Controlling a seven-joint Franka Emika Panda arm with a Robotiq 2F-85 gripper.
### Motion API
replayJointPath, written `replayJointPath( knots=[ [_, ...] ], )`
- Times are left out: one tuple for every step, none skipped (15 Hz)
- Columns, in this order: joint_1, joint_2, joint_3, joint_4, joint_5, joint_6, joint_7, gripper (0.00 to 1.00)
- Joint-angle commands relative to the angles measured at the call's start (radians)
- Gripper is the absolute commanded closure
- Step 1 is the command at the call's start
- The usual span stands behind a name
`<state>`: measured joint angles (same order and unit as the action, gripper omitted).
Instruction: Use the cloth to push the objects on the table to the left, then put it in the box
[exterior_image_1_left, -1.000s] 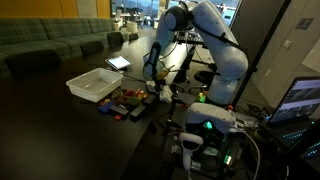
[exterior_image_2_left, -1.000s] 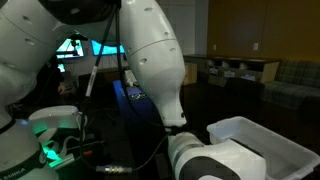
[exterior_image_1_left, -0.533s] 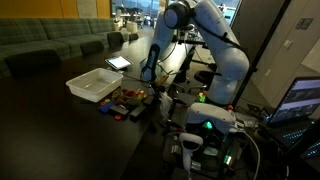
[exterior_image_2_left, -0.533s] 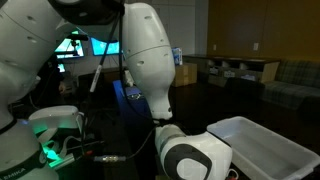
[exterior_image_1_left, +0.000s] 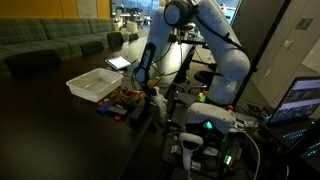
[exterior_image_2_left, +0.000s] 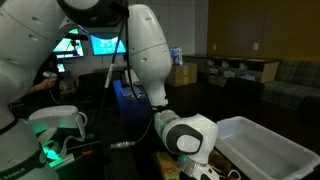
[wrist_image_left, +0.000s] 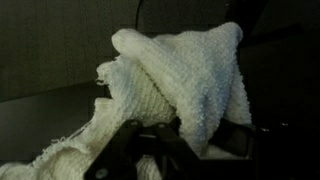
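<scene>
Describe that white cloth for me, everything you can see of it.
In the wrist view the cloth is white and nubbly like towelling, soft, and bunched into thick folds that rise to a rounded peak. Loose threads fray along one edge. The dark gripper is shut on its lower part. Whether it rests on anything cannot be told.

Green sofa (exterior_image_1_left: 50, 42) along far wall; lit tablet (exterior_image_1_left: 118, 62) lying flat; open laptop (exterior_image_1_left: 303, 98) at frame edge, screen on.
</scene>
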<state>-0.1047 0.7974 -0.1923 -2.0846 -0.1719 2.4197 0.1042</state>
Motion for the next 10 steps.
replayJointPath(
  knots=[
    [0.032,-0.022,0.059,0.017,0.027,-0.003,-0.014,0.87],
    [0.040,-0.022,0.076,0.021,0.026,0.001,-0.020,0.87],
    [0.055,-0.023,0.093,0.023,0.024,0.000,-0.020,0.87],
    [0.068,-0.021,0.109,0.026,0.023,0.001,-0.021,0.87],
    [0.085,-0.023,0.121,0.025,0.022,0.000,-0.015,0.87],
    [0.102,-0.024,0.136,0.023,0.022,-0.001,-0.014,0.87],
    [0.123,-0.018,0.152,0.028,0.025,-0.005,-0.005,0.87],
    [0.136,-0.024,0.167,0.025,0.029,-0.013,-0.007,0.87],
    [0.164,-0.015,0.175,0.036,0.033,-0.021,0.020,0.87],
    [0.189,-0.010,0.182,0.046,0.039,-0.030,0.043,0.87]
  ],
)
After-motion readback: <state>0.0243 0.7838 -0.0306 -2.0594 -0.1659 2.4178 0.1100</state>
